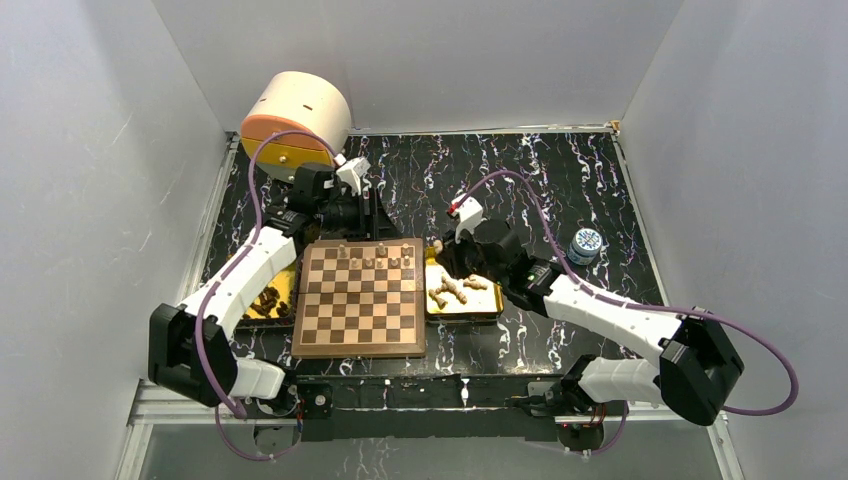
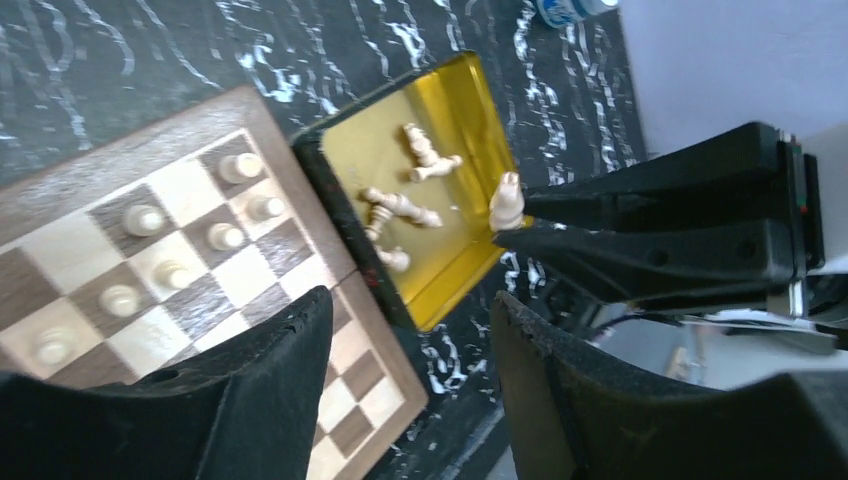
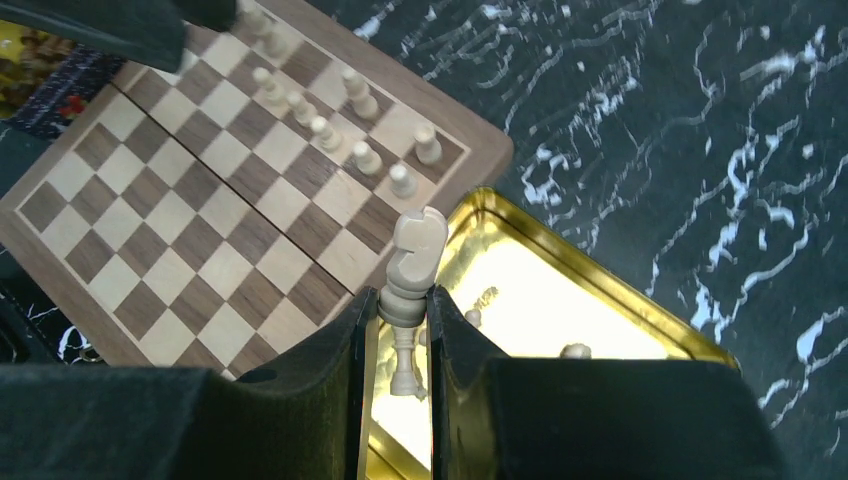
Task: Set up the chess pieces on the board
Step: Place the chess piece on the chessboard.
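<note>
my right pincer is clamped on the stem of a knight. the piece stands upright, head above the fingers, over the edge of the gold tray where it sits just beside the board. the board lies to the pincer's left, and the pieces already standing fill its far rows close by. my left pincer hangs spread apart and empty near the board's far edge. the right arm is nearer, so i judge a short move leftward, knight kept vertical.

No lettering, number or sign is legible in any view; the blue-and-white print on the small bottle is too small to read.
</note>
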